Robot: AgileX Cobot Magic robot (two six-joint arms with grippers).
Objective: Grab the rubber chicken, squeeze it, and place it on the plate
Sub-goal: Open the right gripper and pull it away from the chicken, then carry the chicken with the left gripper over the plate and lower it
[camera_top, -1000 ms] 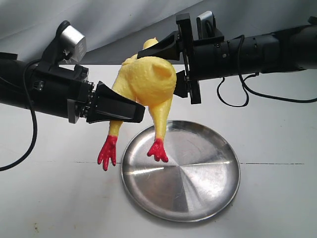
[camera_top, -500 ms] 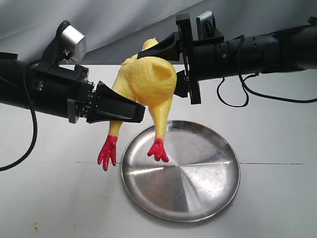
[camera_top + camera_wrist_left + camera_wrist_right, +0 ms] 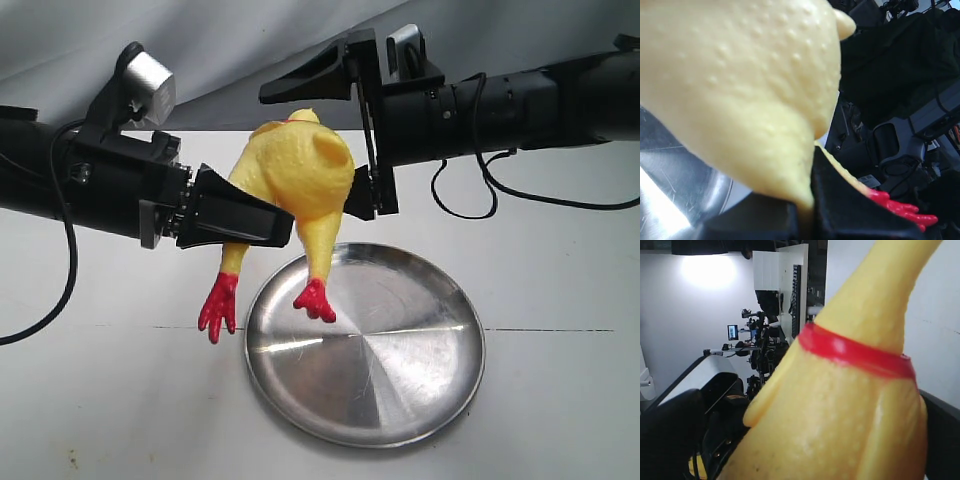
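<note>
The yellow rubber chicken (image 3: 295,175) hangs in the air over the far left rim of the steel plate (image 3: 400,370), its red feet (image 3: 315,300) dangling. My left gripper (image 3: 280,228) is shut on the chicken's lower body where a leg starts; the left wrist view shows the chicken's skin (image 3: 740,90) pinched between the black fingers (image 3: 840,210). My right gripper (image 3: 310,150) stands open around the plump body: one finger is raised clear above it, the other sits by its far side. The right wrist view is filled by the chicken (image 3: 840,410). Its head is hidden.
The plate lies on a white table (image 3: 560,400) with a thin seam across it. A grey cloth (image 3: 250,40) hangs behind. Black cables (image 3: 470,200) droop from the right arm, and another loops below the left arm.
My right gripper has opened; its upper finger lifted off the chicken. The chicken's body sagged a little lower and its feet swung slightly left. The left gripper kept its hold.
</note>
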